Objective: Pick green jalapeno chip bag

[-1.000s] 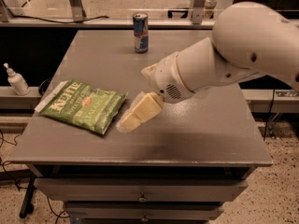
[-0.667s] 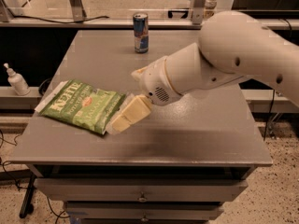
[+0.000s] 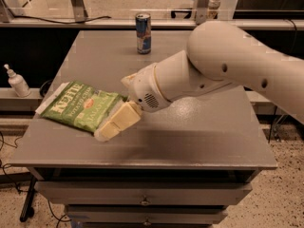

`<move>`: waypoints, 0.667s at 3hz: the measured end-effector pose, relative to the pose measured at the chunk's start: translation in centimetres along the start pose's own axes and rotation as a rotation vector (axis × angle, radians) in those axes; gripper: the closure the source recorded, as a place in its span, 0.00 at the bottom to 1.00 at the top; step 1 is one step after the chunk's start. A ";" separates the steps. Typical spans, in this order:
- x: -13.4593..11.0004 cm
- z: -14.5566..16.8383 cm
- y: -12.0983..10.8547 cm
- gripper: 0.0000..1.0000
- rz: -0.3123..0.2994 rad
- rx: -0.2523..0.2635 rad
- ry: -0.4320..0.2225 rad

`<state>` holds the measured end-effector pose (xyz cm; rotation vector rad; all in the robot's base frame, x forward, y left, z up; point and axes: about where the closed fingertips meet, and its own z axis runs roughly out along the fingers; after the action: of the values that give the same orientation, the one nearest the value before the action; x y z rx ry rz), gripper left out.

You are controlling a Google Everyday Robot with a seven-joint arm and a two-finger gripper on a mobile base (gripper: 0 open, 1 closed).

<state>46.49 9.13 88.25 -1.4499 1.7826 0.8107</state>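
1. Camera view, looking down on a grey table (image 3: 199,144) from its near side, with drawers (image 3: 142,194) showing below the near edge.
2. Lying flat on the left part of the table: the green jalapeno chip bag (image 3: 78,106), facing up with its white block lettering, carrying a small red-orange logo near its middle, and pointing its white end strip far-left, close to the table's left edge.
3. Lying slantwise: the bag's long side running from far-left to near-right, with its near-right end disappearing behind the gripper.
4. Stretching in from the right: a thick white arm (image 3: 232,65), hanging above the middle of the table and angling down toward the left.
5. Sitting at the end of that arm: the cream-coloured gripper (image 3: 116,124), tilting down toward the near-left and overlapping the near-right corner of the bag.
6. Judging contact between gripper and bag: not possible to tell whether touching or hanging just above.
7. Judging how far open the gripper is, or holding anything or not: fully open, holding nothing.
8. Casting a dark shadow on the bare table top just to the right of the gripper.
9. Standing upright near the far edge of the table, well apart from the bag: a blue and silver can (image 3: 143,26).
10. Standing off the table to the left, on a lower ledge: a small white pump bottle (image 3: 16,81).
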 end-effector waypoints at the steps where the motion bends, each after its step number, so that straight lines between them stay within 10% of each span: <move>1: 0.0 1.9 -0.3 0.00 -0.041 0.008 -0.019; 2: -0.2 3.8 -1.2 0.00 -0.085 0.041 -0.052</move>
<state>48.21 12.11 86.26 -1.4546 1.6777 0.7578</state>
